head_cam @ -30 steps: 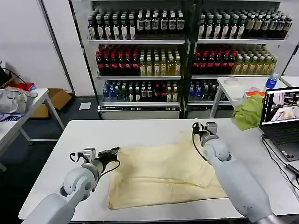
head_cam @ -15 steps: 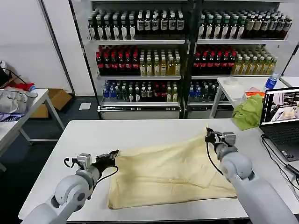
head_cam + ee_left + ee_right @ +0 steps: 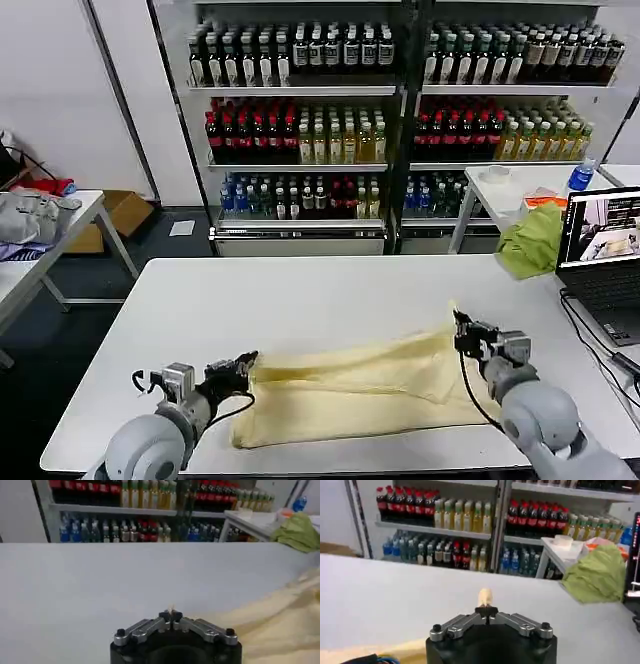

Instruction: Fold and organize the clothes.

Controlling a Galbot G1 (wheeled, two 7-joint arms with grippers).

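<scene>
**A:** Head view first: where is the pale cream-yellow, thin, soft short-sleeved T-shirt [image 3: 350,395]?

**B:** On the white table [image 3: 280,300], along its near edge, lying as a long, low band between the two arms. Its far edge is lifted and doubled toward the robot, with a loose ridge of cloth running across it.

**A:** And the grippers?

**B:** The left gripper [image 3: 243,366] is at the shirt's left end, the right gripper [image 3: 462,334] at the raised right corner. In the left wrist view the left gripper's jaws [image 3: 171,615] are closed together with a sliver of cream fabric pinched at the tips. In the right wrist view the right gripper [image 3: 486,611] is likewise clamped, a small tuft of the same cloth standing up between its tips.

**A:** So how far along?

**B:** I'd judge a lengthwise fold is in hand, not finished: both corners are held, nothing laid flat. The layers underneath are hard to read from here, so I can't tell how neatly the edges meet. Setting down, releasing, at least one crosswise fold and the tidying seem left.

**A:** Anything else nearby?

**B:** A crumpled lime-green cloth [image 3: 530,240] on the same white table, well apart, beside the open laptop [image 3: 603,250].
</scene>
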